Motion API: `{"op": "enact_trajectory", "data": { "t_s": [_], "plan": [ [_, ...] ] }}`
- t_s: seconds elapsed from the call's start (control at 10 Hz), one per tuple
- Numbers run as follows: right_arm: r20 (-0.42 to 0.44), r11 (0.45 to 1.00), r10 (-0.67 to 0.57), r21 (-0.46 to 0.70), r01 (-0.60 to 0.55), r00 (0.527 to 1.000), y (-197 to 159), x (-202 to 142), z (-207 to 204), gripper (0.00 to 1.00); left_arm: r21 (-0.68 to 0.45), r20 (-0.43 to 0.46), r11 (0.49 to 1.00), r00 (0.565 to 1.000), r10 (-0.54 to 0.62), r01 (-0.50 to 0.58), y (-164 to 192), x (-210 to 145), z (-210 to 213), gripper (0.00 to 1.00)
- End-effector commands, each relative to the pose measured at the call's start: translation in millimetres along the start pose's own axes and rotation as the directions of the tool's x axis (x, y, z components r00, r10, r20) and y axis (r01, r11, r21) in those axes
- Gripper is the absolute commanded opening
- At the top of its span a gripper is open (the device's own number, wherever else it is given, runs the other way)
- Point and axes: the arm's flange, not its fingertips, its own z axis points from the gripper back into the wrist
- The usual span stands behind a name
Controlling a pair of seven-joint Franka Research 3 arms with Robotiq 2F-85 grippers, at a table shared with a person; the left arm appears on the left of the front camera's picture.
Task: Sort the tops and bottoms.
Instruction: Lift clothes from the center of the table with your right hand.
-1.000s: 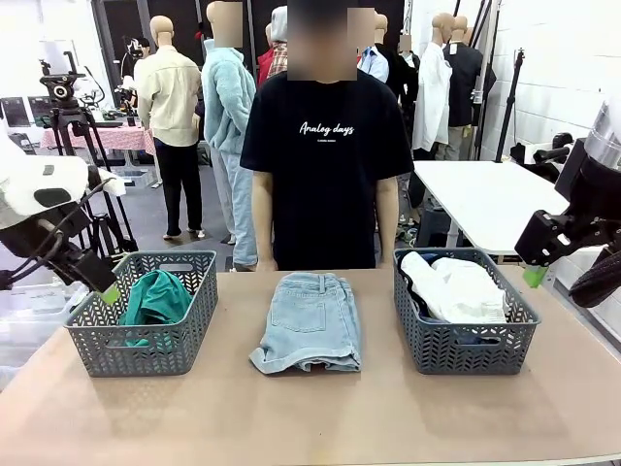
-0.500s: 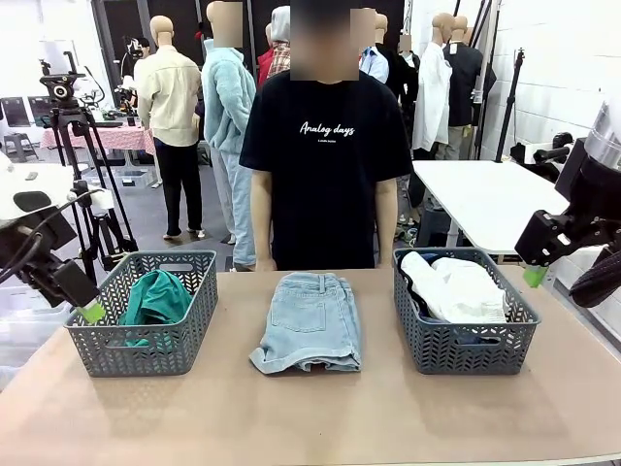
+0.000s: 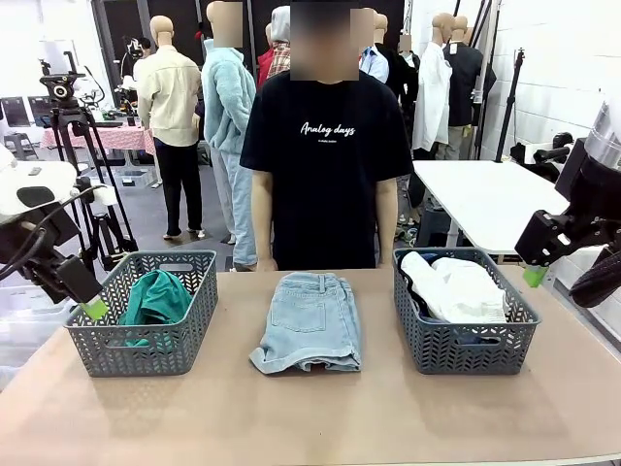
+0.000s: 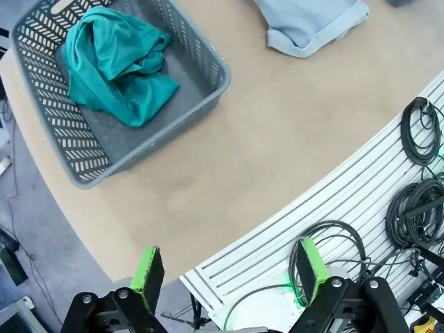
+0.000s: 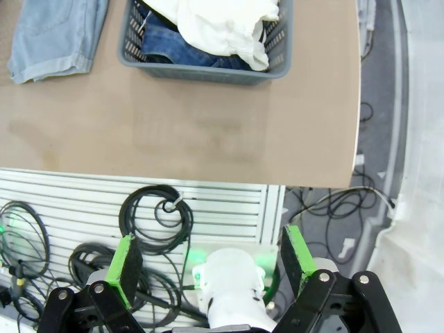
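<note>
Brown table (image 3: 310, 417), person standing at far side, two grey baskets either end. Left basket (image 3: 97, 345): teal shirt (image 3: 155, 299). Right basket (image 3: 466, 349): white shirt (image 3: 456, 288) lying on dark jeans (image 5: 180, 50) — mixed. Pale denim shorts (image 3: 309, 320) flat on bare table midway between baskets, long axis running toward person, pocket up. Left gripper (image 3: 92, 309) beside left basket's outer rim, jaws wide, empty. Right gripper (image 3: 532, 275) off right basket's outer corner, jaws wide, empty. Shorts roughly equidistant; white shirt much nearer right gripper. Judgement: right arm better placed for lifting white shirt.

Matt brown table (image 3: 310, 408) — soft denim shorts (image 3: 309, 320), grey plastic lattice baskets (image 3: 146, 335).
</note>
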Motion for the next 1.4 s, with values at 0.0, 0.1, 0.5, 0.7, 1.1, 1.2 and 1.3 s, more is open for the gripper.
{"op": "enact_trajectory", "data": {
  "t_s": [0.0, 0.1, 0.5, 0.7, 1.1, 1.2, 1.3],
  "plan": [
    [-0.005, 1.000, 0.004, 0.012, -0.004, 1.000, 0.9, 0.8, 0.0, 1.00, -0.004, -0.002, 1.000, 1.000, -0.005, 0.005, 1.3, -3.9, -2.9, 1.00],
    [0.000, 1.000, 0.000, 0.000, 0.000, 1.000, 0.0, 0.0, 0.0, 1.00, -0.004, -0.002, 1.000, 1.000, -0.005, 0.005, 1.3, -3.9, -2.9, 1.00],
    [0.150, 0.983, 0.037, 0.173, -0.063, 0.988, 20.5, 30.5, 6.0, 1.00, -0.004, -0.002, 1.000, 1.000, -0.005, 0.005, 1.3, -3.9, -2.9, 1.00],
    [0.137, 0.966, 0.088, 0.228, -0.118, 0.987, 34.2, 50.8, 4.1, 1.00, -0.004, -0.002, 1.000, 1.000, -0.005, 0.005, 1.3, -3.9, -2.9, 1.00],
    [0.066, 0.964, 0.120, 0.232, -0.132, 0.991, 55.2, 107.5, -30.6, 1.00, -0.004, -0.002, 1.000, 1.000, -0.005, 0.005, 1.3, -3.9, -2.9, 1.00],
    [0.114, 0.967, 0.087, 0.231, -0.112, 0.990, 46.4, 76.8, -16.3, 1.00, -0.004, -0.002, 1.000, 1.000, -0.005, 0.005, 1.3, -3.9, -2.9, 1.00],
    [0.114, 0.967, 0.087, 0.231, -0.112, 0.990, 46.4, 76.8, -16.3, 1.00, -0.004, -0.002, 1.000, 1.000, -0.005, 0.005, 1.3, -3.9, -2.9, 1.00]
  ]
}}
